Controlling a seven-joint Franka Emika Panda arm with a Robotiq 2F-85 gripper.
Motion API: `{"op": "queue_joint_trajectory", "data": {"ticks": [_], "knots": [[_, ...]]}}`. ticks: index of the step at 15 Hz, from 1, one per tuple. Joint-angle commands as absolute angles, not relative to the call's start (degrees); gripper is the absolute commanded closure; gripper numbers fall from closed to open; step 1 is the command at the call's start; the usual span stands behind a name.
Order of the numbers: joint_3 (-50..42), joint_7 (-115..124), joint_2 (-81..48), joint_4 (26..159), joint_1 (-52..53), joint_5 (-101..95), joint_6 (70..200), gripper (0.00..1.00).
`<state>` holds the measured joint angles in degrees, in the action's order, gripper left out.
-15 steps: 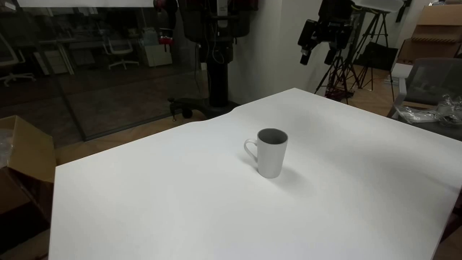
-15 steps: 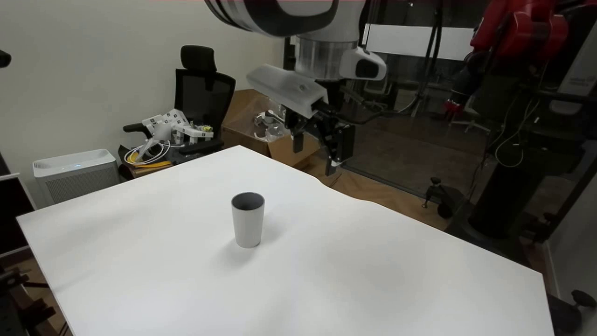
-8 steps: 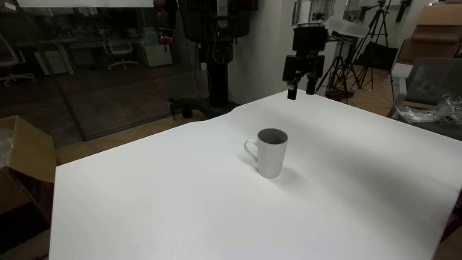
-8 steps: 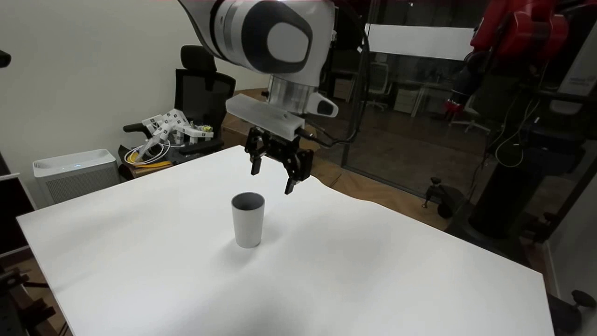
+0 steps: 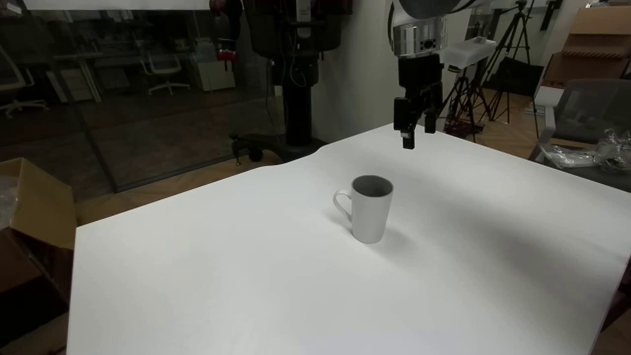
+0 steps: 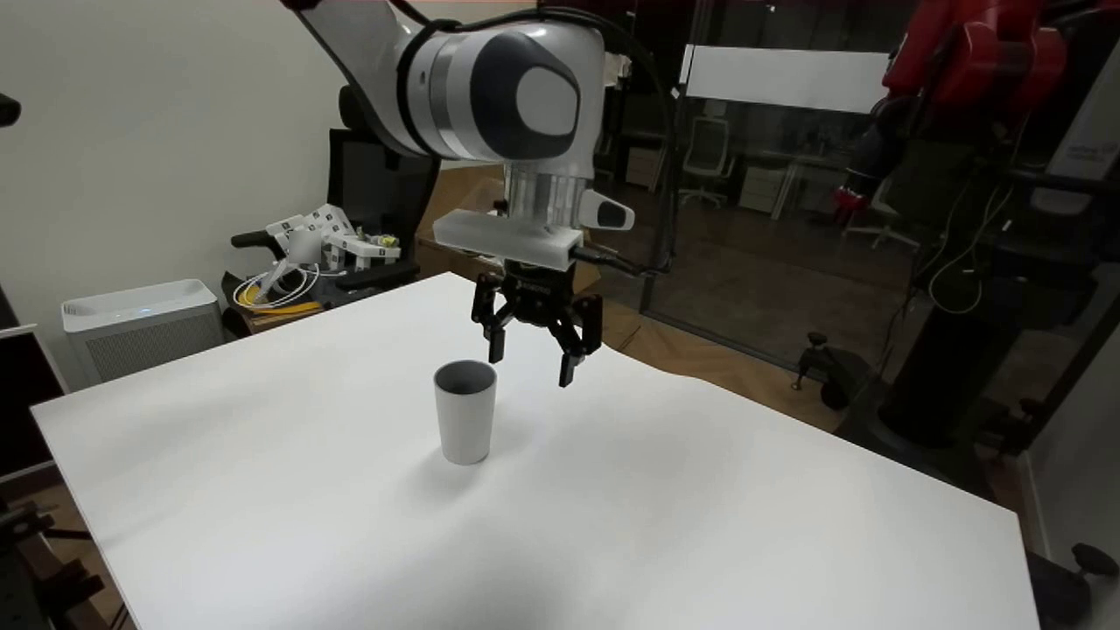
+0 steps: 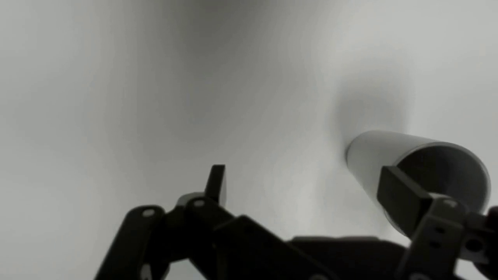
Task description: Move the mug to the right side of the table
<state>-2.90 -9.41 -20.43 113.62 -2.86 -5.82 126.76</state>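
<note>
Released and black, the tool (image 6: 531, 369) hangs above the surface (image 6: 744, 490), its two fingers (image 6: 570, 367) spread wide and apart from the mug (image 5: 368, 217). Pale lettering on its body is too small to read. Small dark square marks dot the white parts (image 6: 328, 238) piled on the black chair (image 6: 372, 197), and a band of diagonal stripes crosses a cardboard box (image 5: 597, 44) at far right in an exterior view.

Standing upright on the surface, well in from the edges that show, the mug is plain white outside; its long axis is vertical and its body narrows toward the base. Its handle (image 5: 337, 203) points left in an exterior view. Its mouth faces up, showing a dark grey interior; in the wrist view one finger hides part of the rim. A carton (image 5: 44, 209) holds pale, blurred plastic (image 5: 6, 195); clear wrapping (image 5: 611, 154) lies on the grey chair (image 5: 591, 106).
</note>
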Motion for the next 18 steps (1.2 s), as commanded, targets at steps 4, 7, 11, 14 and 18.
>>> {"op": "queue_joint_trajectory", "data": {"ticks": [4, 7, 11, 14, 18], "knots": [[-5.55, 7.8, -23.97, 112.9, 5.72, -28.62, 127.88, 0.0], [-4.37, 6.61, -23.76, 113.62, 5.25, -28.77, 127.87, 0.0], [-3.7, 6.05, -24.82, 113.62, 6.06, -29.71, 129.78, 0.0], [-2.58, 3.84, -25.33, 114.02, 5.67, -29.08, 136.64, 0.0], [-2.97, 3.22, -25.84, 114.15, 6.59, -27.65, 140.72, 0.0]]}}
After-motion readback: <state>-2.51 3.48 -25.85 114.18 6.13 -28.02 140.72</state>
